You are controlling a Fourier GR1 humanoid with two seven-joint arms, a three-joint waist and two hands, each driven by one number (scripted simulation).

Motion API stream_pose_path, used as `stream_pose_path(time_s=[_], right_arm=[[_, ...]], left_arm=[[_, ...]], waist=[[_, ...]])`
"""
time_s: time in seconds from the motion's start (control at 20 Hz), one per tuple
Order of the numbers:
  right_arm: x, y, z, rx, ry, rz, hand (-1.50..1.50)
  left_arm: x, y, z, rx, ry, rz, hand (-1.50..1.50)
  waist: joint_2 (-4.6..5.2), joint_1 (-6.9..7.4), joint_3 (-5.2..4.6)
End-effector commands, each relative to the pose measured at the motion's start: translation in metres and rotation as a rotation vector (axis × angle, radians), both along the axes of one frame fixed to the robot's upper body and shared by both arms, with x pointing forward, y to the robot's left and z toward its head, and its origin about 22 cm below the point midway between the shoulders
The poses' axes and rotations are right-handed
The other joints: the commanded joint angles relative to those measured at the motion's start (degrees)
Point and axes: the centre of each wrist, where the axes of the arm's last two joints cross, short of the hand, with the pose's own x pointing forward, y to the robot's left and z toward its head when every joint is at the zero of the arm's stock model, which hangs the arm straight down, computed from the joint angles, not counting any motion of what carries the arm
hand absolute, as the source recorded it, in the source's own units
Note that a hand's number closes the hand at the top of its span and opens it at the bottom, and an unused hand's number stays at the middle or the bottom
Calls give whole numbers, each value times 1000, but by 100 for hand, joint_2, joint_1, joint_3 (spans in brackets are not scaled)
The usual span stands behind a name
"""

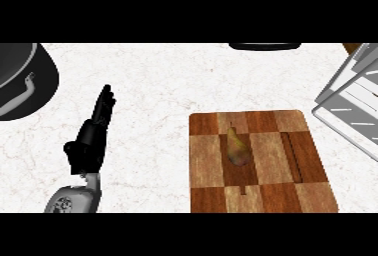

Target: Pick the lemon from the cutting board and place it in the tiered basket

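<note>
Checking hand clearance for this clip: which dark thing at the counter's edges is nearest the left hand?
The big dark pot at the upper left; the left hand points up beside it, while the other dark thing sits far off.

A white marbled counter (pixel 162 75) is filling the frame. A checkered wooden cutting board (pixel 258 162) is lying at the lower right, a dark pot (pixel 22 80) is sitting at the upper left, and a wire basket (pixel 354 95) is standing at the right edge.
</note>
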Motion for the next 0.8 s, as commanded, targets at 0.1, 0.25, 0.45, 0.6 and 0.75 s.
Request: stream_pose_path(time_s=[0.1, 0.25, 0.45, 0.6, 0.75], right_arm=[[-9, -10, 44, 151, 54, 79, 150], [1, -4, 45, 309, 121, 74, 150], [20, 14, 46, 321, 154, 79, 150], [31, 23, 63, 317, 108, 61, 150], [42, 33, 72, 328, 93, 32, 150]], left_arm=[[5, -22, 1, -2, -4, -11, 0], [5, -7, -3, 7, 10, -15, 0], [10, -15, -7, -4, -17, -24, 0], [7, -14, -4, 0, 17, -57, 0], [-2, -32, -16, 6, -7, -53, 0]], waist=[[17, 33, 7], [40, 127, -1], [44, 138, 1], [56, 248, 6], [58, 257, 6]])
